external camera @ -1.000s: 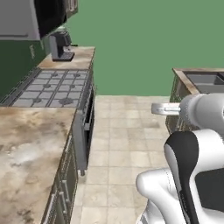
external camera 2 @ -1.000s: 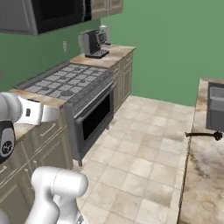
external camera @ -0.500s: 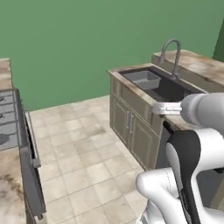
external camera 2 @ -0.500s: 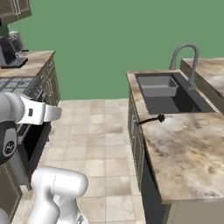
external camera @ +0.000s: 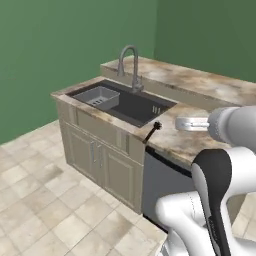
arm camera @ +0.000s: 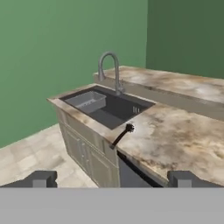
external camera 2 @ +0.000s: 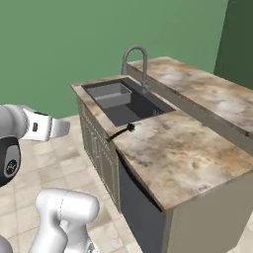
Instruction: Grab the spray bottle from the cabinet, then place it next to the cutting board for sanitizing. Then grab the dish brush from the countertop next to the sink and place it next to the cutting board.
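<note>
The dish brush is a thin dark stick with a small dark head. It lies on the marbled countertop just right of the sink, and its handle juts over the counter's front edge. The base views show the dish brush beside the sink too. My gripper is open and empty, well short of the brush, with its fingertips wide apart. The spray bottle and the cutting board are out of view.
A pale ribbed tray sits in the sink's left half, and a grey gooseneck faucet rises behind it. A raised ledge runs along the counter's back. Below are beige cabinet doors and a dark panel. Tiled floor lies in front.
The whole picture has swung from the stove side to the sink counter, so the base has turned. The sink and brush now lie ahead and nearer. The gripper stays open.
</note>
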Motion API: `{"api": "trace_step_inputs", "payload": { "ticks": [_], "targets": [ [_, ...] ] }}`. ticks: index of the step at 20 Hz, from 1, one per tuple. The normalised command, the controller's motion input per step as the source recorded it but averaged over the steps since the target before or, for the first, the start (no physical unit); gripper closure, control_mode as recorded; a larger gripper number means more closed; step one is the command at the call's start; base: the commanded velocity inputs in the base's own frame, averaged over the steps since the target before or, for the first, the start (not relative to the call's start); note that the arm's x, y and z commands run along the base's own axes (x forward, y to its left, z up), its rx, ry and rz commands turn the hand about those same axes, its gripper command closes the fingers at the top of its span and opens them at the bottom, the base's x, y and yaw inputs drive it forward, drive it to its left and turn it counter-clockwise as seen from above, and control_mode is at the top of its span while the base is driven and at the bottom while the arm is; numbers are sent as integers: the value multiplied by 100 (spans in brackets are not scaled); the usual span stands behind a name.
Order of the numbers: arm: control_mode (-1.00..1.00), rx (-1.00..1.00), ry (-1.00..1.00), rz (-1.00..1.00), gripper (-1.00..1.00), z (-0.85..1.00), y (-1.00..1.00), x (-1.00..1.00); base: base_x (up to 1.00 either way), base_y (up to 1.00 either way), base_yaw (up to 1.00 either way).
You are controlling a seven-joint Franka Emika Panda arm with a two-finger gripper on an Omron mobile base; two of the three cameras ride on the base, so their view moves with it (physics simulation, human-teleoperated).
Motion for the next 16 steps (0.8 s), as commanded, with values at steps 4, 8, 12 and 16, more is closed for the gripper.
{"api": "trace_step_inputs", "payload": {
  "ticks": [4, 8, 12, 16],
  "targets": [
    [100, 0, 0, 0, -100, 0, 0, 0, 54, 85, -58],
    [100, 0, 0, 0, -100, 0, 0, 0, 71, 100, -41],
    [100, 0, 0, 0, -100, 0, 0, 0, 38, 64, -33],
    [100, 0, 0, 0, -100, 0, 0, 0, 1, 7, -32]
  ]
}}
